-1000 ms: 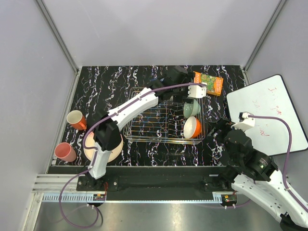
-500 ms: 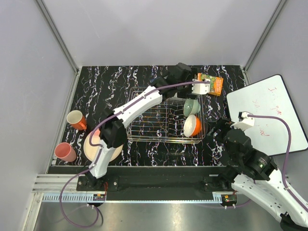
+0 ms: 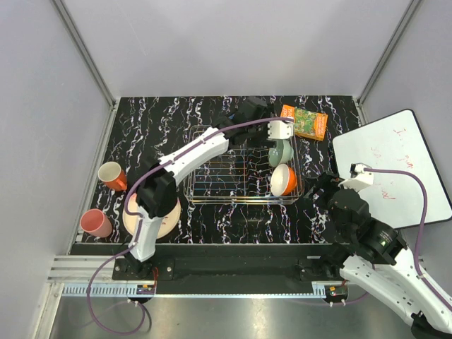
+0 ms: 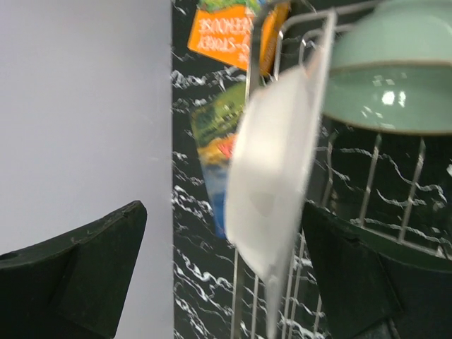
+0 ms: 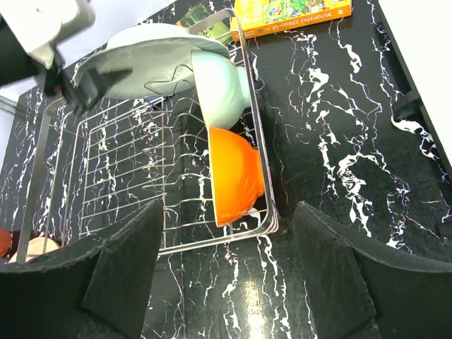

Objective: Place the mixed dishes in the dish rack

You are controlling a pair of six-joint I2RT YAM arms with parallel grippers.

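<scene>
Finds the white plate on edge in the dish rack, right between the fingers of the left end effector, with those fingers spread wide and pinching nothing. Looks to lean toward the pale green bowl on the side of the right-hand finger, though cannot tell actual contact from the wrist view. Judges the plate stiff, glazed and slippery, light enough for one arm but quick to chip or crack against wire. Best to take it by the rim, one finger on each face, and to let go only with the lower edge seated between wires. Sees inside the rack, straight ahead of the right end effector, the orange-outside cream bowl on its side, seemingly against the pale green bowl beyond it, then the white plate at the far end. Reads the right end effector as spread too, empty, hovering short of the rack's rim. Leaves out on the bench, well behind the left end effector and near that arm's base, the pink-and-cream plate, partly hidden under the arm, and the small pink cup beside it. Notes printed packets just past the left end effector, outside the rack.
</scene>
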